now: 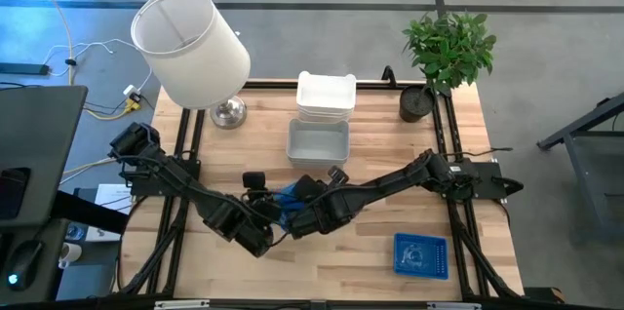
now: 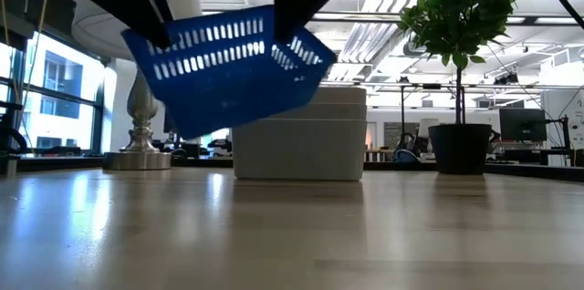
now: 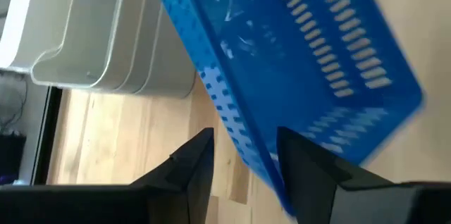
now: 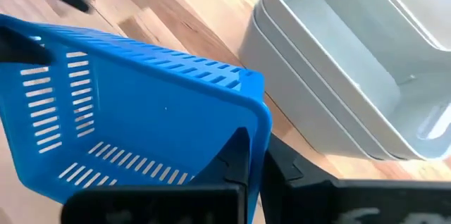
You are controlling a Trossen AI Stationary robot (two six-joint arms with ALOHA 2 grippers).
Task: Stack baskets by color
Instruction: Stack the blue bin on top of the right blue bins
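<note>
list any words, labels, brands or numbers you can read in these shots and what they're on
None can be read.
Blue basket, held off the table: slotted walls only, no lettering.
Blue basket lying flat: pale pattern on its base, too small to read.
White baskets, lampshade: blank.

Even, bright daylight over the table (image 1: 390,251) in the high view; shadows under the arms are soft and short. Lampshade (image 1: 190,49) is close to blown out, little surface detail. Low view is backlit: windows and ceiling strips behind glare hard, so the arms at the top go to black silhouettes and the plant (image 2: 461,16) reads dark. Tabletop foreground there is soft, with a pale sheen off the wood. Blue basket (image 2: 228,67) up at the grippers is slightly motion-smeared. Left wrist view: basket close to the fingers (image 3: 194,164) is blurred, slots streaked. Right wrist view sharper, grey baskets (image 4: 345,83) evenly lit.
</note>
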